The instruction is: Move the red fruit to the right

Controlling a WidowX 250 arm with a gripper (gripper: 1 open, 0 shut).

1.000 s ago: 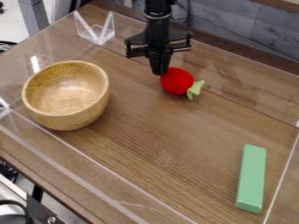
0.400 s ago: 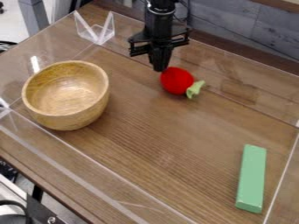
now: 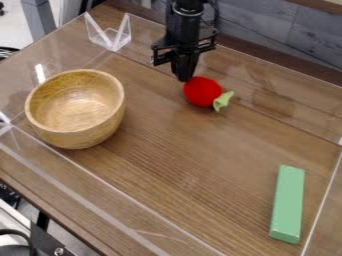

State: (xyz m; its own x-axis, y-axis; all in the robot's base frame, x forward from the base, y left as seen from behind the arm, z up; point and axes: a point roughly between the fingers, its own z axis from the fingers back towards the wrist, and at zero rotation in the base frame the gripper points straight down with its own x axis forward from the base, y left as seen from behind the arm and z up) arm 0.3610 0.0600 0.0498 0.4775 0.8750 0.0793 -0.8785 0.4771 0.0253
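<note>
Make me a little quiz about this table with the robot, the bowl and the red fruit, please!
1. True or false: the red fruit lies inside the wooden bowl.
2. Which thing is nearest the gripper? A) the bowl B) the red fruit C) the green block
3. Fill in: the fruit's leafy stem is coloured ____.

Key: 1. False, it lies on the table, right of the bowl. 2. B. 3. Green.
</note>
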